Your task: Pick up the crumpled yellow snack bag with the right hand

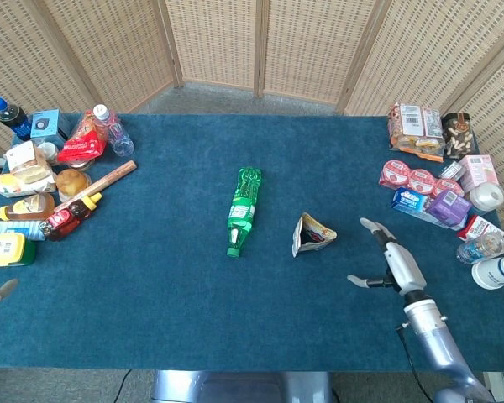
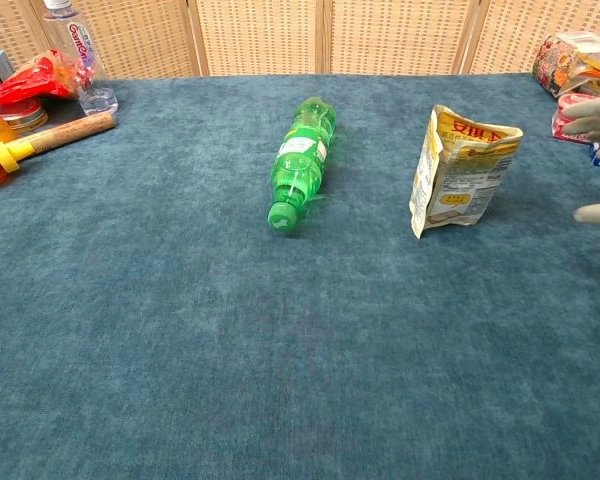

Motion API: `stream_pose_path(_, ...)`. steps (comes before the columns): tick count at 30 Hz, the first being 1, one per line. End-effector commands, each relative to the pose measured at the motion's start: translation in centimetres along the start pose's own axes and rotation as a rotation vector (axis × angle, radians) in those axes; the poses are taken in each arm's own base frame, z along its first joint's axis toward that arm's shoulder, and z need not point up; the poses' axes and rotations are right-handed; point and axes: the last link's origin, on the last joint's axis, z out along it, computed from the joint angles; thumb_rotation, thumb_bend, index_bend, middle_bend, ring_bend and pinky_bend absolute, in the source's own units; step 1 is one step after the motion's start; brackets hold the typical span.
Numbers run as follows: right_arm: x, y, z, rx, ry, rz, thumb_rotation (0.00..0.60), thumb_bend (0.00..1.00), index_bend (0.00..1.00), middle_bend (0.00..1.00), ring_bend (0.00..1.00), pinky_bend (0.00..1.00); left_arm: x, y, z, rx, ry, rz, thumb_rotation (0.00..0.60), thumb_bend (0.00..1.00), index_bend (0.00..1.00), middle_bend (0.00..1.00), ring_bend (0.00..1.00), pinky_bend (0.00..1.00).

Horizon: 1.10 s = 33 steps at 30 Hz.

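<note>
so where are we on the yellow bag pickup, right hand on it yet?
Not yet. Nothing is finished: the crumpled yellow snack bag stands untouched on the blue table, right of the green bottle. In hand: the right hand is open beside the bag, fingers spread, a clear gap between them. Left: close that gap, grip the bag and lift it. Only a fingertip of the left hand shows at the table's left edge.

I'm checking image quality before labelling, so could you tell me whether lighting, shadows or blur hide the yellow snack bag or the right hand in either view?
Head view: even, soft light, no glare; snack bag small but sharp, right hand clear. Chest view: bag crisp with a faint shadow at its base; only pale, slightly soft fingertips enter at the right edge.
</note>
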Motion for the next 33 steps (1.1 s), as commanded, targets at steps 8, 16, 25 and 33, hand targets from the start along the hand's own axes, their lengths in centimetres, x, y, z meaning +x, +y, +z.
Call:
stream_pose_path(8, -1.4, -0.5, 3.1, -0.014, -0.036, 0.106, 0.600, 0.00, 0.00, 0.00, 0.00, 0.00, -0.3, -0.1, 0.1, 0.004, -0.007, 0.010, 0.600, 0.06, 0.05, 0.00, 0.00, 0.00)
stream_pose_path(16, -2.6, -1.1, 4.6, -0.012, -0.050, 0.142, 0.600, 0.00, 0.00, 0.00, 0.00, 0.00, -0.3, -0.2, 0.2, 0.011, -0.008, 0.016, 0.600, 0.06, 0.05, 0.00, 0.00, 0.00)
stream_pose_path(25, -3.8, -2.1, 6.1, -0.009, -0.066, 0.197, 0.600, 0.00, 0.00, 0.00, 0.00, 0.00, -0.3, -0.4, 0.2, 0.018, -0.007, 0.020, 0.600, 0.06, 0.05, 0.00, 0.00, 0.00)
stream_pose_path(33, -5.1, -3.2, 6.8, 0.010, -0.067, 0.244, 0.600, 0.00, 0.00, 0.00, 0.00, 0.00, -0.3, -0.6, 0.2, 0.025, -0.008, 0.021, 0.600, 0.06, 0.05, 0.00, 0.00, 0.00)
